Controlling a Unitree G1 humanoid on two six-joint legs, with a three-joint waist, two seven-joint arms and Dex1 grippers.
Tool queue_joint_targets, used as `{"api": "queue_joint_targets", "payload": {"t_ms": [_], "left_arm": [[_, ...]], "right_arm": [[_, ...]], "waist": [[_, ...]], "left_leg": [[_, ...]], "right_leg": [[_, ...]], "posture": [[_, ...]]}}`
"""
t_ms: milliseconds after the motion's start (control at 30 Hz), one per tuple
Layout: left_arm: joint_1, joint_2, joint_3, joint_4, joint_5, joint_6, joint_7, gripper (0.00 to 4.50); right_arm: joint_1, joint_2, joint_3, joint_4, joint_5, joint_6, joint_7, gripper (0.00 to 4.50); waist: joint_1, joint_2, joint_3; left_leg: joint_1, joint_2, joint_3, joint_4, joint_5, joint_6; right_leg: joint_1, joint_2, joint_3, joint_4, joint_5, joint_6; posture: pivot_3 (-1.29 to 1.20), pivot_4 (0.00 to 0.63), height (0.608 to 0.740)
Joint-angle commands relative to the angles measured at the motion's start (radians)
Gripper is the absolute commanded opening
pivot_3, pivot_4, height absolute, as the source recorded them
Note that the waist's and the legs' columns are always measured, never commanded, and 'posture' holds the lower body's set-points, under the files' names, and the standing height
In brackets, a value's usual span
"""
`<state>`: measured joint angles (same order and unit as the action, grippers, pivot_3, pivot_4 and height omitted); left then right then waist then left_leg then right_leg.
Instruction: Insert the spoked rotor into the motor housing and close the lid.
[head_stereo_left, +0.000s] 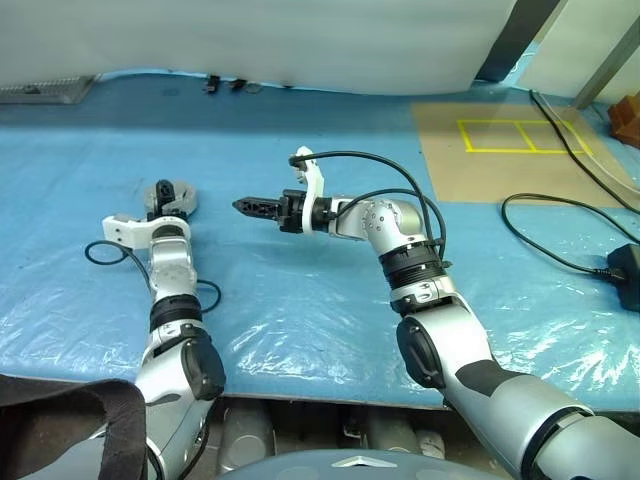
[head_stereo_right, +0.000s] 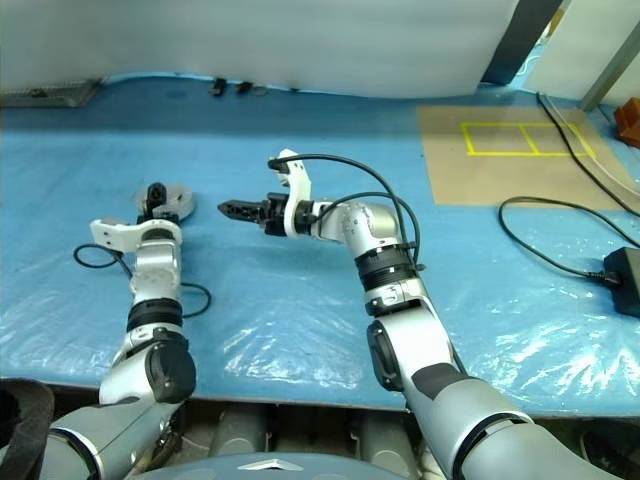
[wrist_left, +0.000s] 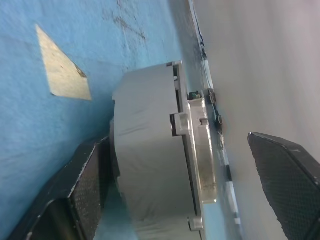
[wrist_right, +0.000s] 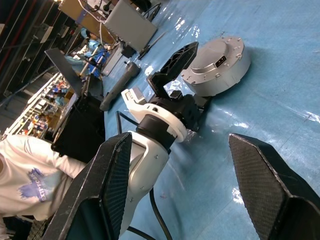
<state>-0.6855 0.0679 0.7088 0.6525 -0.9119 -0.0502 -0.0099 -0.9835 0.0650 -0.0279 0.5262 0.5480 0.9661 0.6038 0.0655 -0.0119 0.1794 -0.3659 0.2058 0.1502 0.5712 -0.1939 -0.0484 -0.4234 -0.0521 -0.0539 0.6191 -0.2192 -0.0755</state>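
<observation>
Along the near edge of the bench (head_stereo_left: 300, 300), covered by a creased blue sheet, both arms reach out over the left half. A dark cable loop (head_stereo_left: 100, 255) lies on the sheet beside the left wrist, and it could catch if that arm pulls back towards the near edge. A little farther out, the right gripper (head_stereo_left: 243, 207) hangs above the sheet with its fingers spread and nothing between them, pointing across at the left one. The two are near enough that a careless swing by either could knock them together. The left gripper (head_stereo_left: 168, 193) sits level at about the same depth, spread wide around the motor housing (wrist_right: 217, 62). One finger (wrist_left: 80, 195) is right against the grey side wall and the other finger (wrist_left: 285, 175) stands clear of it. The main risk is that close finger. If the arm backs out at an angle, it may drag or tip the housing, and the glossy sheet looks likely to let it slide. The housing lies flat on the left half of the bench, roughly midway between the near and far edges. The lid (wrist_right: 212, 52) is on top with its light-grey face upward. I judge the lid to be closed, though I cannot tell whether it is fully seated, and a bump could lift it. Being round, the assembly has no long axis across the bench. Its own axis stands upright, and its flanged rim runs parallel to the sheet.
</observation>
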Motion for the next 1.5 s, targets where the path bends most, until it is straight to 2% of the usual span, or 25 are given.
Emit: {"api": "queue_joint_targets", "payload": {"t_ms": [33,167,333,433,667,867,1033,1167,1500], "left_arm": [[0.052,0.003,-0.032,-0.064,0.113,-0.072,0.068,4.46],[0.098,0.019,-0.113,-0.099,0.275,-0.134,0.117,4.46],[0.145,0.035,-0.172,-0.123,0.383,-0.16,0.112,4.46],[0.212,0.043,-0.219,-0.216,0.396,-0.175,-0.002,4.46],[0.424,0.071,-0.319,-0.522,0.317,-0.106,-0.292,4.46],[0.616,0.19,-0.442,-0.714,0.34,-0.057,-0.549,4.46],[0.652,0.26,-0.518,-0.739,0.38,-0.047,-0.667,4.46],[0.622,0.295,-0.588,-0.707,0.436,-0.042,-0.733,4.5],[0.609,0.33,-0.636,-0.735,0.465,0.029,-0.771,4.5]], "right_arm": [[-0.006,0.003,-0.009,-0.034,0.004,-0.015,0.003,3.21],[-0.007,0.004,-0.007,-0.032,0.004,-0.017,0.005,3.21],[-0.007,0.005,-0.01,-0.035,0.004,-0.023,0.004,3.21],[0.005,-0.003,-0.011,-0.059,-0.007,-0.076,0.007,3.21],[0.125,-0.094,0.127,-0.18,-0.191,-0.419,0.072,3.21],[0.263,-0.215,0.212,-0.274,-0.309,-0.645,0.157,3.21],[0.354,-0.295,0.219,-0.335,-0.322,-0.711,0.235,3.21],[0.426,-0.356,0.213,-0.359,-0.346,-0.763,0.253,4.43],[0.562,-0.457,0.192,-0.447,-0.326,-0.739,0.308,4.47]], "waist": [[-0.001,0.0,0.0],[0.001,0.0,0.0],[0.004,0.0,0.0],[0.004,0.0,0.0],[0.004,0.0,0.0],[0.003,0.0,0.0],[0.004,0.0,0.0],[0.003,0.0,0.0],[-0.003,0.0,0.0]], "left_leg": [[0.0,0.0,0.0,0.0,0.0,0.0],[0.0,0.0,0.0,-0.001,0.0,0.0],[-0.001,0.0,0.0,0.0,0.0,0.0],[-0.001,0.0,0.0,0.0,0.0,0.0],[-0.002,0.0,0.0,-0.001,0.0,0.0],[-0.001,0.0,0.001,0.0,0.0,0.0],[0.0,0.0,0.001,0.0,0.0,0.001],[0.0,0.0,0.001,0.0,0.0,0.001],[0.001,0.0,0.002,0.0,0.0,0.001]], "right_leg": [[0.0,0.0,0.0,0.0,0.0,0.0],[0.0,0.0,0.0,-0.001,0.0,0.0],[0.0,0.0,0.0,-0.001,0.0,0.0],[0.0,0.0,0.0,-0.001,0.0,0.0],[0.0,-0.001,-0.001,-0.002,0.0,0.0],[0.0,-0.001,-0.001,-0.001,-0.003,-0.004],[0.0,-0.001,0.0,-0.001,-0.003,-0.004],[0.001,-0.001,0.0,-0.001,-0.003,-0.004],[0.001,0.0,0.0,0.0,-0.003,-0.005]], "posture": [[0.0,0.15,0.74],[0.0,0.15,0.74],[0.0,0.15,0.74],[0.0,0.15,0.74],[0.0,0.15,0.74],[0.0,0.15,0.74],[0.0,0.15,0.74],[0.0,0.15,0.74],[0.0,0.15,0.74]]}}
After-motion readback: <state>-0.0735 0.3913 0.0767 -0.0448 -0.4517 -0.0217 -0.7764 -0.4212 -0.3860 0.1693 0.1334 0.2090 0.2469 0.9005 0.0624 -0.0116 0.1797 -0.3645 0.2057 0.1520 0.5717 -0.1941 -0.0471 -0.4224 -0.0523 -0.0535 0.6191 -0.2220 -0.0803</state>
